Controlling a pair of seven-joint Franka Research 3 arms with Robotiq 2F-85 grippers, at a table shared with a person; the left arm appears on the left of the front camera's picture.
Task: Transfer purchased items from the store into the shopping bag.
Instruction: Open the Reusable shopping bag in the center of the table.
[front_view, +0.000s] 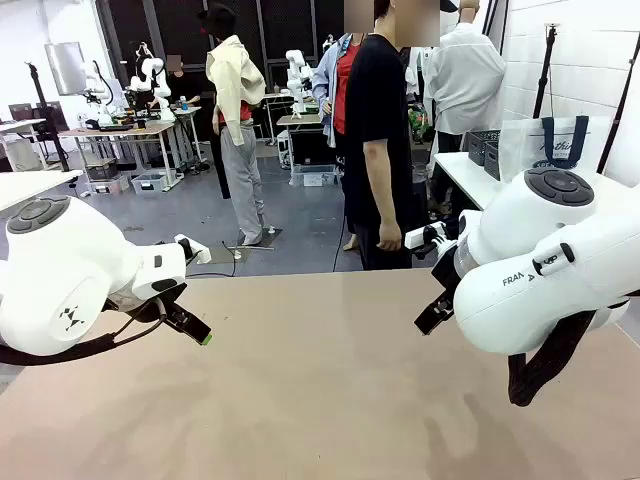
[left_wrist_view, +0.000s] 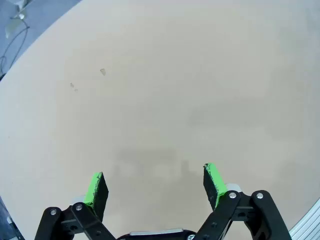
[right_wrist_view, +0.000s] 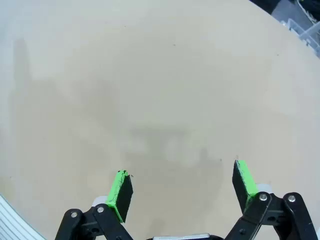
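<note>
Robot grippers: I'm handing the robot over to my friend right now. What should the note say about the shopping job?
Left gripper: open, holding nothing, above the tan table.
Right gripper: open, holding nothing, above the same table.
Things: the shopping bag stands on a white side table off to the right, next to a dark grey basket. What is inside them is too far off to tell.
Done: nothing packed that I can see.
Left: probably everything. Basket and bag likely need to come to the tan table first, then the items go into the bag.
</note>
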